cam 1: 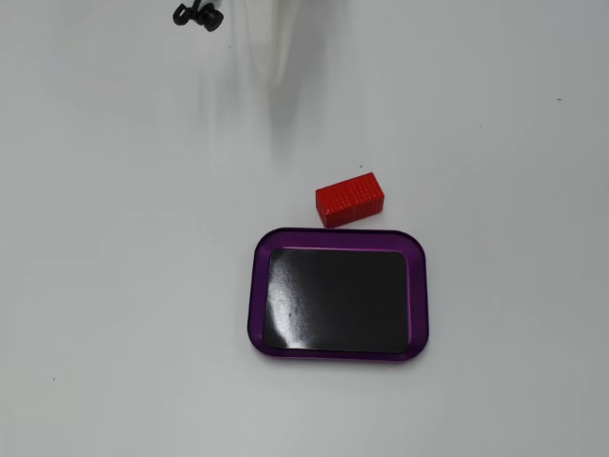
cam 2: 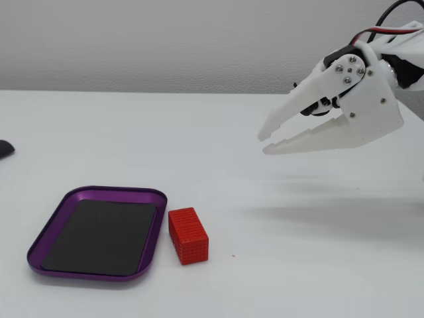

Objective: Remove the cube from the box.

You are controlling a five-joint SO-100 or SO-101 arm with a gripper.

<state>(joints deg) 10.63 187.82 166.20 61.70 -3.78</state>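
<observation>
The red cube [cam 1: 350, 199] lies on the white table outside the box, close beside its rim; in a fixed view it [cam 2: 188, 236] sits just right of the box. The box, a purple-rimmed tray [cam 1: 338, 232] with a glossy black floor, is empty; it also shows in a fixed view [cam 2: 112, 192]. My white gripper [cam 2: 265, 142] hangs in the air well above and to the right of the cube, its jaws nearly together and holding nothing. In the other fixed view it is a faint white blur [cam 1: 271, 48] at the top edge.
A small black part of my gripper shows at the top edge, left of centre, in a fixed view. A dark object [cam 2: 5, 148] shows at the left edge of a fixed view. A grey wall stands behind the table.
</observation>
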